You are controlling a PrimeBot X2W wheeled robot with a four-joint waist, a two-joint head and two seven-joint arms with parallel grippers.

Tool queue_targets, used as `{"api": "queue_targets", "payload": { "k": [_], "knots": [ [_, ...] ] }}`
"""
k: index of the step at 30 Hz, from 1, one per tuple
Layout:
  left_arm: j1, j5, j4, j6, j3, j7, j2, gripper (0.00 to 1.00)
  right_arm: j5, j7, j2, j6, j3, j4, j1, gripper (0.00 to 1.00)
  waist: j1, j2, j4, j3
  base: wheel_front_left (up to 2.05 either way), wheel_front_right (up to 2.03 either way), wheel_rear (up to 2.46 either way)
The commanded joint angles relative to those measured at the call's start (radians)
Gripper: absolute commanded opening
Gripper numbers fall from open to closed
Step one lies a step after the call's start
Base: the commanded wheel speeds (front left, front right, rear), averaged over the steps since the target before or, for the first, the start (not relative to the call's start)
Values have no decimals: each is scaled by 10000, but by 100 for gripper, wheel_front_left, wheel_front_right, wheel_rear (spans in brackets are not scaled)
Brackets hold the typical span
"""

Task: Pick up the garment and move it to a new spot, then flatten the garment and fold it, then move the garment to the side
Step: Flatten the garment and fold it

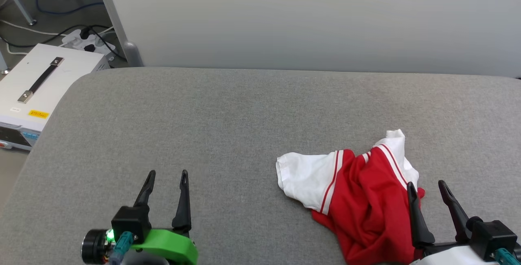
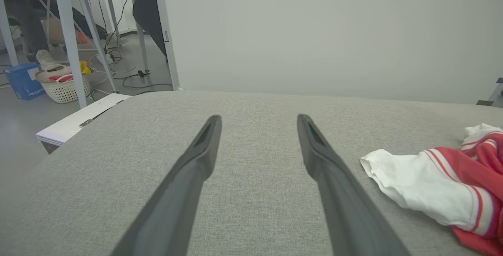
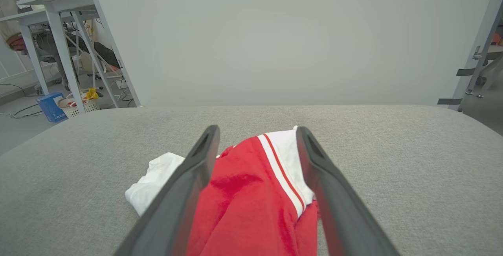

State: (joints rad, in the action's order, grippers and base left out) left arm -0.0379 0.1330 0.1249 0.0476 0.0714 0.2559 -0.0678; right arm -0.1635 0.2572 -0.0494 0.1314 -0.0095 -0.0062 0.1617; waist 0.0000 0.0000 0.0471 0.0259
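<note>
— Grippers first: how did the 2 stand?
— Both spread wide, gripping nothing. The right gripper (image 1: pixel 426 183) sat at the near right of the grey padded surface (image 1: pixel 244 114), fingers pointing away from the robot.
— And the garment (image 1: pixel 358 200), against that one?
— Right at it. From the head, that gripper's inner finger crossed the red cloth's near right edge. From its own wrist, the red body and 1 white striped band lay between the 2 fingers and just ahead. Whether a finger touched cloth, I couldn't tell.
— The left gripper (image 1: pixel 168 172)?
— Over bare grey at the near left, well apart from the garment, which lay off to its right.
— How did the garment lie?
— Crumpled in a heap on the surface's right half, with 1 white sleeve spread leftward and the red body bunched nearer the robot.
— Beyond it?
— A pale wall (image 1: pixel 305 16) stood behind, and a white case (image 1: pixel 40 82) with a black handle sat off the far left corner.
</note>
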Motion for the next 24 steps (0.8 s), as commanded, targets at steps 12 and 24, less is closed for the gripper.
{"api": "queue_targets", "payload": {
  "k": [12, 24],
  "knots": [
    [4359, 86, 1509, 816, 1593, -140, -853, 100, 59, 46, -8, -7, 208, -162, -539, 100, 0, 0, -469, -691, 0, 0, 0],
    [8719, 3728, 3165, 828, 5816, -4167, -2217, 100, 85, 46, -8, -7, 342, -233, -1059, 100, 0, 0, -1094, -1486, 0, 0, 0]
  ]
}}
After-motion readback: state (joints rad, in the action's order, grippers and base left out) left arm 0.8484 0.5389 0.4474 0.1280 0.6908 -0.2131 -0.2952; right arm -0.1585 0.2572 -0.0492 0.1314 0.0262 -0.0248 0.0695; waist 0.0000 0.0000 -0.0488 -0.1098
